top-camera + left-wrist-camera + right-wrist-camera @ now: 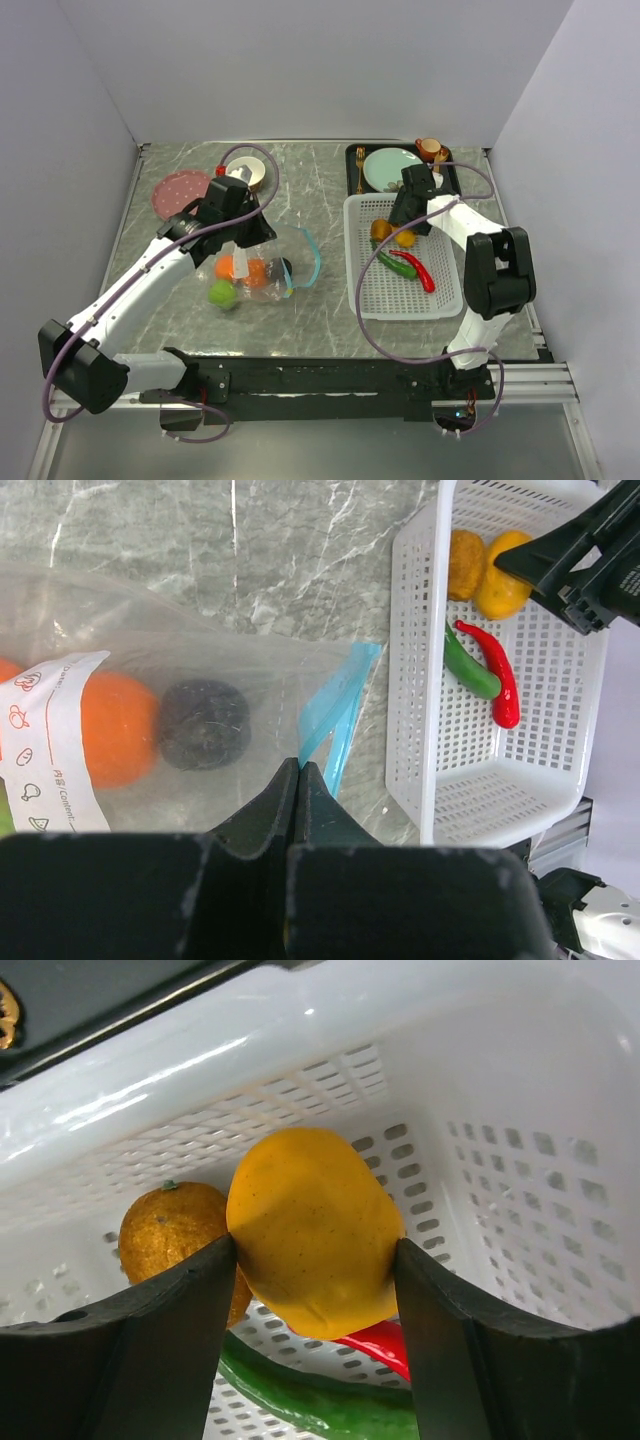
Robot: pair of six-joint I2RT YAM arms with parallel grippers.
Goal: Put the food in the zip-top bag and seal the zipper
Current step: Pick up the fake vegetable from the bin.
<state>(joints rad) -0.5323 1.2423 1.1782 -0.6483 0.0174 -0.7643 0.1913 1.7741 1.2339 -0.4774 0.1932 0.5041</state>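
Moving the yellow fruit (310,1210) from the white mesh basket (400,295) into the zip-top bag (262,250) is, as I judge, the step in hand. The bag lies left of the basket, and its mouth with the teal zipper (335,710) faces the basket. The left gripper (300,772) has its fingers pressed together on the clear plastic just beside the zipper. The right gripper (315,1250) is inside the basket at the far end, its fingers clamping the yellow fruit from both sides. A brownish orange (165,1235) sits just beside this fruit. Two oranges (257,272), a green apple (222,293) and a dark round fruit (205,723) are already in the bag. A green pepper (470,665) and a red chili (495,675) lie in the middle of the basket. I would lift the fruit straight up over the basket wall, so the neighbour is not dragged, then go toward the bag. This smooth round fruit may slip, and the mouth should be held wide
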